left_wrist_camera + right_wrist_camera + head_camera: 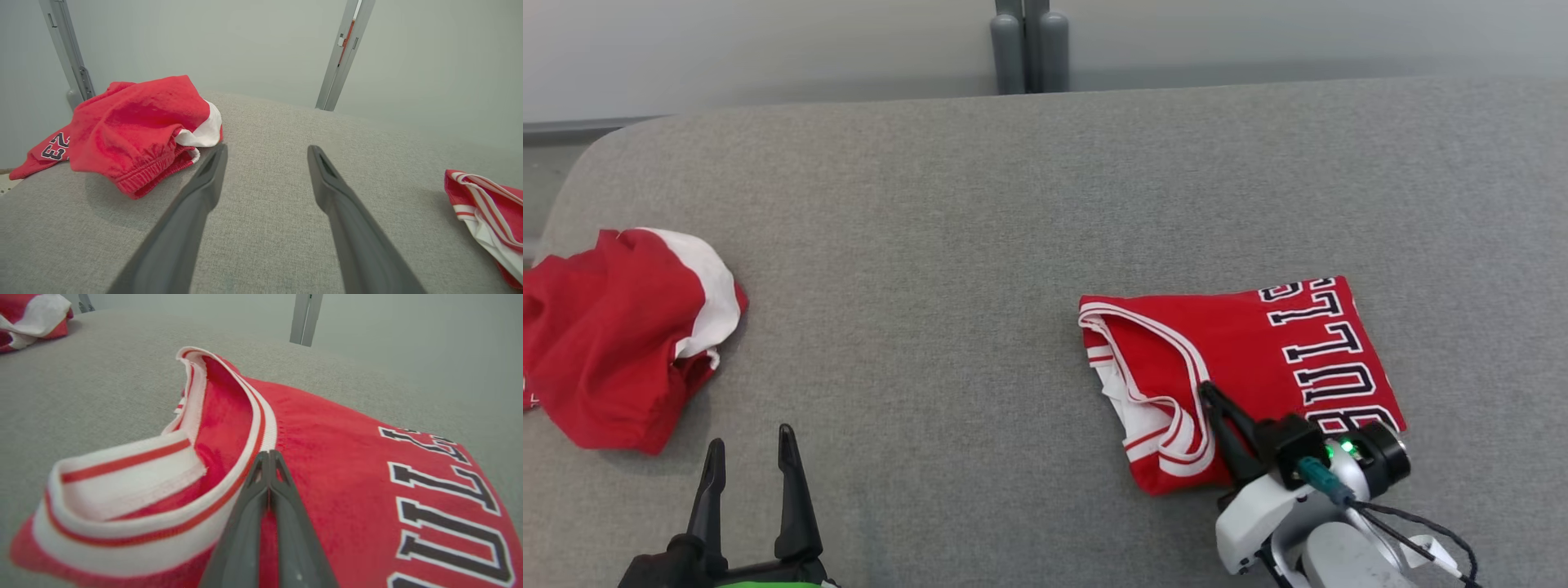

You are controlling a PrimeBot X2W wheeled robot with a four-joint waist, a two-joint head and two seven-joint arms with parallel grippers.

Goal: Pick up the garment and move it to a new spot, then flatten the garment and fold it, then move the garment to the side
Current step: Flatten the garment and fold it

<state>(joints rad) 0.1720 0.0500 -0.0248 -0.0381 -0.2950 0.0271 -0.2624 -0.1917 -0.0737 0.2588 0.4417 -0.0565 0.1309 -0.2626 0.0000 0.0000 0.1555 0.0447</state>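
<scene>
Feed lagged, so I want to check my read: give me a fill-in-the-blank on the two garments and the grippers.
1. The right gripper has its fingers ____ at the striped trim of the jersey.
2. The left gripper is ____ over the grey surface.
3. The crumpled garment bears the number ____.
4. That garment lies on the robot's ____ of the jersey.
Missing words: shut; open; 23; left.

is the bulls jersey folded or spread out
Folded. The jersey lies as a compact rectangle, with stacked layers showing at its striped edge.
</scene>
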